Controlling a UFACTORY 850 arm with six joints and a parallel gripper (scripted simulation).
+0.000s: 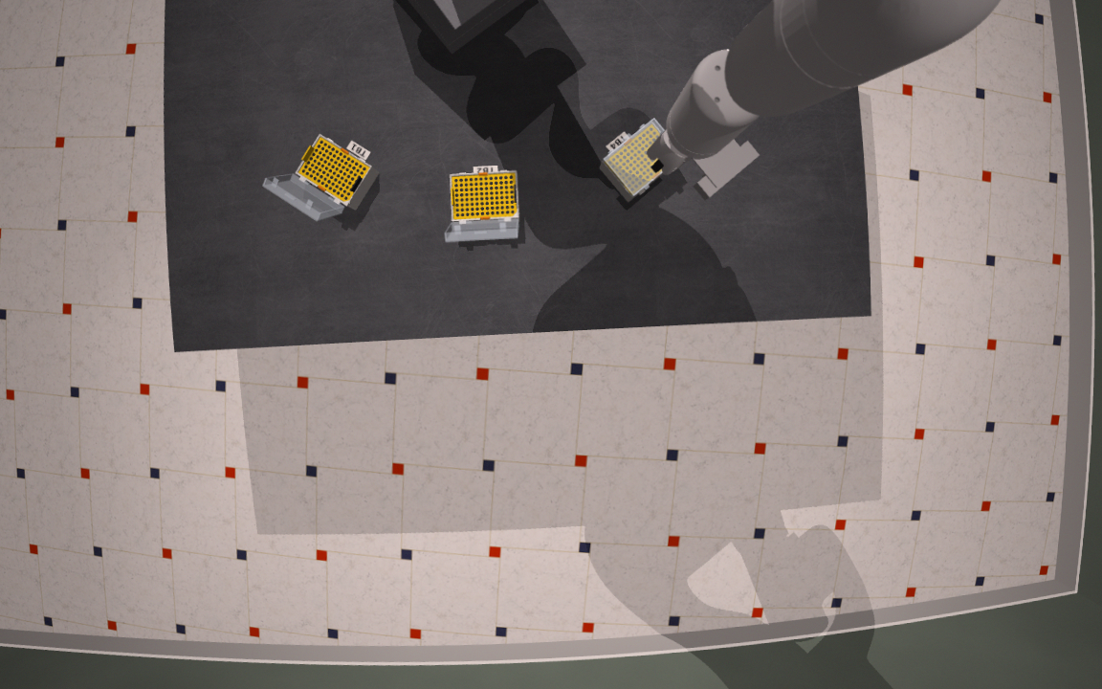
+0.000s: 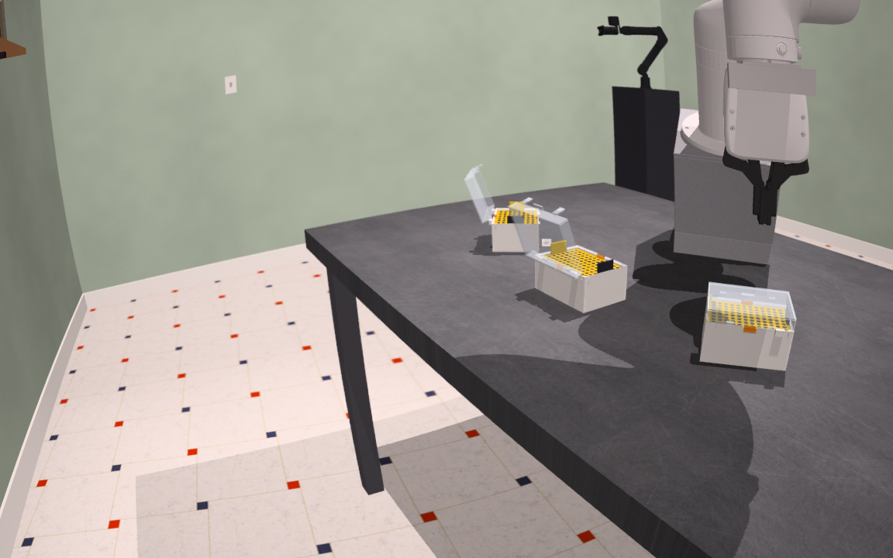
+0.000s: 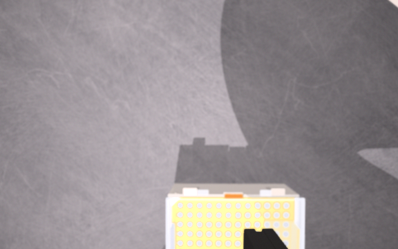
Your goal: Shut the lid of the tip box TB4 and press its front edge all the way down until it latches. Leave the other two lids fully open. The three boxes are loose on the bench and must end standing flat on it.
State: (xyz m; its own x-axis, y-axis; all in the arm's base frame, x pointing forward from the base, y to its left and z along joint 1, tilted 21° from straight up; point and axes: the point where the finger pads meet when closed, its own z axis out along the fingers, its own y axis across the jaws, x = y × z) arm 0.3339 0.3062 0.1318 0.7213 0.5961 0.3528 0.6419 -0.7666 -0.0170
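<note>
Tip box TB4 (image 1: 628, 161) (image 2: 746, 339) (image 3: 216, 218) stands flat on the dark bench (image 1: 281, 282) (image 2: 574, 388) at its right side. Its clear lid (image 2: 751, 297) (image 3: 233, 196) lies down over the yellow tip rack, with an orange tab at the front edge; I cannot tell if it is latched. My gripper (image 2: 763, 216) (image 3: 262, 236) is shut and empty. It hangs a little above the lid, apart from it, and shows over the rear part of the lid in the wrist view.
TB2 (image 1: 483, 193) (image 2: 580, 276) stands mid-bench and TB1 (image 1: 332, 163) (image 2: 513, 227) further left, both with lids open. The grey robot pedestal (image 2: 713, 208) and a black camera stand (image 2: 644, 139) stand behind TB4. The bench's front edge (image 2: 505, 409) is near.
</note>
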